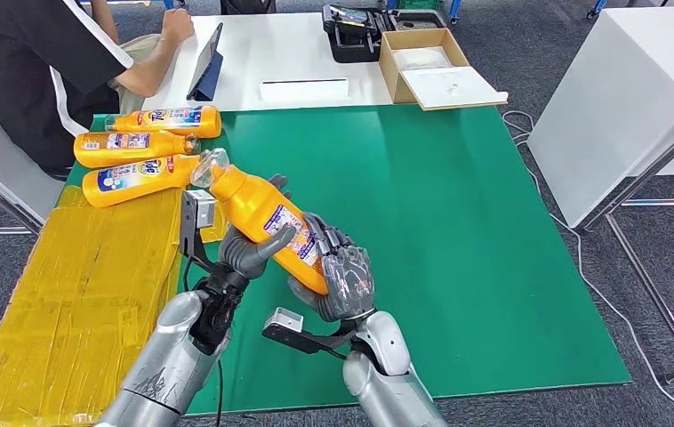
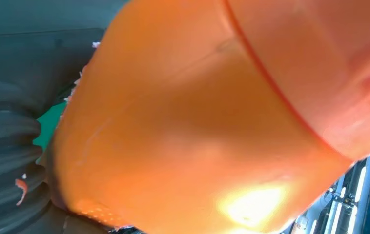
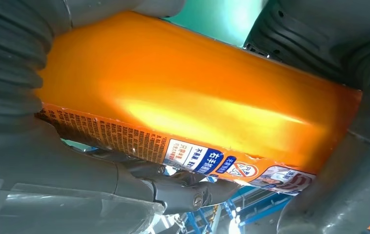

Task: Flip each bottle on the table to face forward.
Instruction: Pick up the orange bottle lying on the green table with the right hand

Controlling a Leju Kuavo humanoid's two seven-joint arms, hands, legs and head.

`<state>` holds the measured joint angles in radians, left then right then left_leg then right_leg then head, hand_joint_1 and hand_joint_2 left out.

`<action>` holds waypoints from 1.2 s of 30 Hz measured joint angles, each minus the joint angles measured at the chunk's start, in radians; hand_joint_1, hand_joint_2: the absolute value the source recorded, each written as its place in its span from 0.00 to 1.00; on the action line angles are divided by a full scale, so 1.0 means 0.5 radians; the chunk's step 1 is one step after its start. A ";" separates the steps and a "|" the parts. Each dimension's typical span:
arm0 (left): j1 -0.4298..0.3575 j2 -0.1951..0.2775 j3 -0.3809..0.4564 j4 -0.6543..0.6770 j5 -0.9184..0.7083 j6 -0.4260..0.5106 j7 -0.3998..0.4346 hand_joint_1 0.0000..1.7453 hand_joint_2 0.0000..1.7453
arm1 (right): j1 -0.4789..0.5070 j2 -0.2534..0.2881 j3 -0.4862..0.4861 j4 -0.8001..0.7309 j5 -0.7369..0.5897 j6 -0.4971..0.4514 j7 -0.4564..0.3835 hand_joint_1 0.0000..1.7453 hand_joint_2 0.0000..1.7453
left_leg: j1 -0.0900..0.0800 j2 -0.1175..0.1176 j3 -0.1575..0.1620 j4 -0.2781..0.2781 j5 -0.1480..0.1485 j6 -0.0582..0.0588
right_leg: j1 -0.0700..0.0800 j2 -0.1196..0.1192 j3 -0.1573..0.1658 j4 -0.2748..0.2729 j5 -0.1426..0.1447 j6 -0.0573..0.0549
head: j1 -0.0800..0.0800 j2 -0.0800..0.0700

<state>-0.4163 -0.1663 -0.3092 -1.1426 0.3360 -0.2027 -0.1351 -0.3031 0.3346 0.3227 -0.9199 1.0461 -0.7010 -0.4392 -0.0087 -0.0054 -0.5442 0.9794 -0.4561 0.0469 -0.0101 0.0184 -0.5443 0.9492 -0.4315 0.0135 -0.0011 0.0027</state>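
Both hands grasp one orange bottle (image 1: 267, 221) above the green mat (image 1: 458, 222): the left hand (image 1: 246, 251) wraps its middle from below, and the right hand (image 1: 341, 276) cups its base, so the bottle hangs tilted, clear cap up and away. This two-handed hold probably lets the robot roll it about its long axis until the label faces forward. Three more bottles (image 1: 138, 147) lie on their sides at the bench's far-left corner, near a seated person (image 1: 40, 62).
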 joint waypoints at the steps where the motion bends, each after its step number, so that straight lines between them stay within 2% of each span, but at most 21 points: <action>1: 0.005 0.000 0.005 0.000 0.003 -0.001 -0.001 0.00 1.00 | -0.002 0.000 0.006 0.010 0.003 -0.001 0.004 1.00 1.00 | 0.000 0.000 0.000 0.000 0.000 0.000 | 0.000 0.000 0.000 0.000 0.000 0.000 | 0.000 0.000; 3: 0.014 0.000 0.015 0.000 0.008 -0.002 -0.004 0.00 1.00 | -0.005 0.000 0.017 0.028 0.007 -0.002 0.009 1.00 1.00 | 0.000 0.000 0.000 0.000 0.000 0.000 | 0.000 0.000 0.000 0.000 0.000 0.000 | 0.000 0.000; 4: 0.018 0.000 0.020 0.000 0.010 -0.002 -0.005 0.21 1.00 | -0.007 0.000 0.021 0.035 0.008 -0.002 0.011 1.00 1.00 | 0.000 0.000 0.000 0.000 0.000 0.000 | 0.000 0.000 0.000 0.000 0.000 0.000 | 0.000 0.000; 7: 0.025 0.000 0.031 0.000 0.010 -0.003 -0.006 0.95 1.00 | -0.011 0.000 0.033 0.054 0.008 -0.003 0.018 1.00 1.00 | 0.000 0.000 0.000 0.000 0.000 0.000 | 0.000 0.000 -0.001 0.000 0.000 0.000 | 0.000 0.000; 8: 0.026 0.000 0.034 0.000 0.010 -0.003 -0.006 1.00 1.00 | -0.013 0.000 0.036 0.059 0.006 -0.003 0.021 1.00 1.00 | 0.000 0.000 0.000 0.000 0.000 0.000 | 0.000 0.000 -0.001 0.000 0.000 0.000 | 0.000 0.000; 36: 0.027 0.000 0.014 -0.001 -0.020 0.000 -0.048 1.00 1.00 | -0.009 -0.010 0.050 0.083 -0.169 -0.006 0.016 1.00 1.00 | 0.000 0.001 0.001 0.000 0.000 0.000 | 0.000 0.000 -0.002 0.000 0.000 0.000 | 0.000 0.000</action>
<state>-0.4027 -0.1663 -0.3020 -1.1429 0.3262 -0.2028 -0.1589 -0.3076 0.3296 0.3479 -0.8783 0.9615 -0.7041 -0.4314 -0.0086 -0.0050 -0.5438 0.9794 -0.4561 0.0468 -0.0102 0.0185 -0.5451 0.9492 -0.4315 0.0135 -0.0012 0.0027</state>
